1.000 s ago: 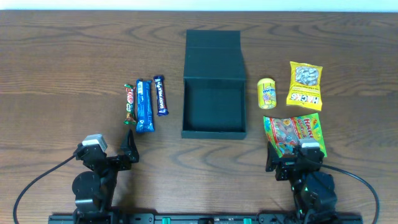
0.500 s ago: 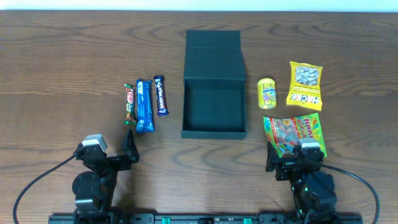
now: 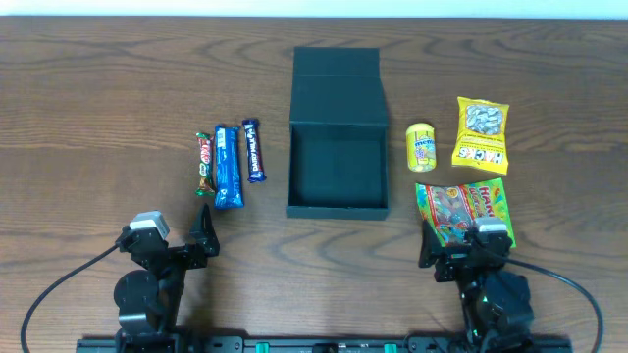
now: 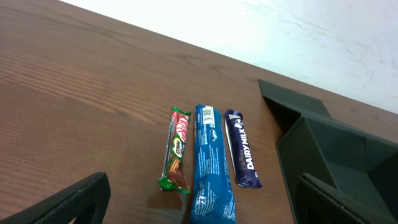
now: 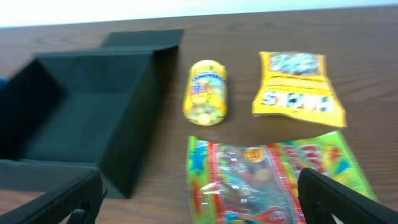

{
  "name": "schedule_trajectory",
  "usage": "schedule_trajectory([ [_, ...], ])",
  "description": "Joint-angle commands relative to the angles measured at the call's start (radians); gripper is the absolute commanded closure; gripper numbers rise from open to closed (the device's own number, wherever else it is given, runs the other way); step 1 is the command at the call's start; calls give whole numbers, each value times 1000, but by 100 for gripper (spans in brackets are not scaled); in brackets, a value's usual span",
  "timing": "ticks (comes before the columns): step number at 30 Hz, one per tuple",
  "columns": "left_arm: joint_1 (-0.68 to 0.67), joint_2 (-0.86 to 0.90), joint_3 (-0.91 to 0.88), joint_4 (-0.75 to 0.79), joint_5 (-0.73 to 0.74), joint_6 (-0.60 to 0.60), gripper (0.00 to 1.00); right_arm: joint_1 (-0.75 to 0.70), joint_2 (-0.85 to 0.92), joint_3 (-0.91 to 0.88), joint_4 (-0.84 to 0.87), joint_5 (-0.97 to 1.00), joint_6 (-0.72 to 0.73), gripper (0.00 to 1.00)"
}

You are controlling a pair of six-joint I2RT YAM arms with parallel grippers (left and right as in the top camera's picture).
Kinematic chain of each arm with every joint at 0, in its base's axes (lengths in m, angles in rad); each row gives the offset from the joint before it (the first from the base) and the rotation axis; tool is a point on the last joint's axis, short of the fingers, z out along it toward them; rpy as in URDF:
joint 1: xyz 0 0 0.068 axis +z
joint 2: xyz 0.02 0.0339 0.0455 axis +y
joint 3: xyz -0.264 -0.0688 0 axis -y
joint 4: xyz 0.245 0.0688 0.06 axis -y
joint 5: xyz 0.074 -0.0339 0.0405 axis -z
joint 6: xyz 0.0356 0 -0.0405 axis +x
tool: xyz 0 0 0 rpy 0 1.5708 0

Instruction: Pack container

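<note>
— Is the left gripper (image 4: pixel 202 186) holding anything?
— No. Its fingers (image 4: pixel 74 199) are spread wide, one at each lower corner of the left wrist view, with nothing between them. It sits at the near edge of the table (image 3: pixel 88 88), facing three bars.
— Which bars?
— A thin red-and-green bar (image 3: pixel 205 162), a longer blue bar (image 3: pixel 228 167) and a purple Dairy Milk bar (image 3: pixel 254 150). They lie side by side, lengthwise away from the arms, to the left of the container (image 3: pixel 337 209).
— And the right gripper (image 5: pixel 199 180)?
— It is parted the same way and grips nothing. A gummy packet (image 3: pixel 463 208) lies just ahead of it, and in the overhead view the packet's near edge is hidden by the arm.
— Where does the container stand?
— In the middle of the table, between the two groups of snacks. It is open, with its lid (image 3: pixel 337 83) folded back flat on the far side and its dark inside showing.
— What else is on the right?
— A yellow tub (image 3: pixel 421 147) lies on its side just beside the container's right wall, apart from it. A yellow Hacks packet (image 3: pixel 481 135) lies beyond the tub, farther right.
</note>
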Motion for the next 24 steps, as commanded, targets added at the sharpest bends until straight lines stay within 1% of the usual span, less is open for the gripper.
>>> schedule_trajectory([
  [1, 6, -5, -26, -6, 0, 4, 5, -3, -9, -5, 4, -226, 152, 1],
  [3, 6, -5, -26, -6, 0, 3, 5, -3, -9, -5, 19, -380, 224, 1],
  [5, 6, -5, -26, -6, 0, 4, 5, -3, -9, -5, 41, -489, 299, 1],
  [7, 6, -5, -26, -6, 0, 4, 5, -3, -9, -5, 76, -527, 368, 1],
  [9, 6, -5, -26, -6, -1, 4, 5, -3, -9, -5, 119, -528, 385, 1],
  [10, 6, -5, -26, -6, 0, 4, 5, -3, -9, -5, 148, -495, 386, 1],
  [13, 6, -5, -26, -6, 0, 4, 5, -5, 7, 3, 144, -298, 504, 1],
  [16, 6, -5, -26, -6, 0, 4, 5, -5, 75, 47, 127, -204, 525, 1],
  [20, 6, -5, -26, -6, 0, 4, 5, -27, 270, 227, -28, -35, 619, 1],
  [23, 6, -5, -26, -6, 0, 4, 5, -68, 474, 414, -166, 36, 692, 1],
  [24, 6, -5, -26, -6, 0, 4, 5, -83, 535, 464, -196, 42, 696, 1],
])
